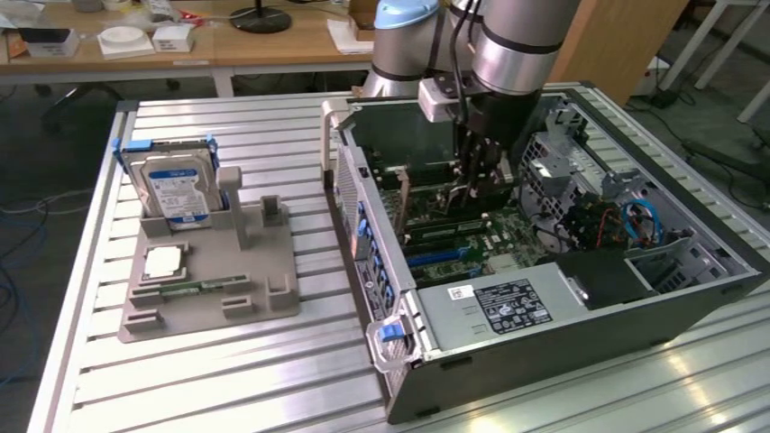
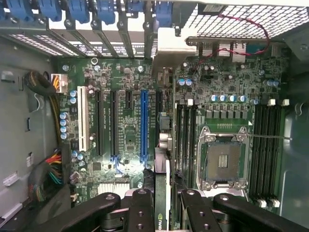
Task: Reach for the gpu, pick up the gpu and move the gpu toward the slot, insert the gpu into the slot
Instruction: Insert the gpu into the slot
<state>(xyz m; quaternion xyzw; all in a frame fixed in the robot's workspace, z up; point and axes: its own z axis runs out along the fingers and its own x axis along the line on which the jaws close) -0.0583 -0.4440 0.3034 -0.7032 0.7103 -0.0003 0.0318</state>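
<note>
My gripper (image 1: pixel 481 185) is down inside the open computer case, shut on the gpu (image 1: pixel 421 188). The wrist view looks along the gpu (image 2: pixel 162 145), which is held edge-on between the black fingers (image 2: pixel 140 212). Its pale metal bracket (image 2: pixel 169 48) is at the far end, by the case's rear wall. The slot (image 2: pixel 144 128) is a long blue strip on the green motherboard (image 2: pixel 120 130). It runs parallel to the card and lies just beside it, on the side away from the processor socket. I cannot tell whether the card's lower edge touches the board. The slot (image 1: pixel 443 257) also appears in the exterior view.
The square silver processor socket (image 2: pixel 223 162) and memory slots (image 2: pixel 263 145) lie past the card. A cable bundle (image 2: pixel 46 169) and the case walls (image 1: pixel 361 207) hem the board in. On the exterior view's left, a grey fixture (image 1: pixel 211 271) holds a hard drive (image 1: pixel 178 185).
</note>
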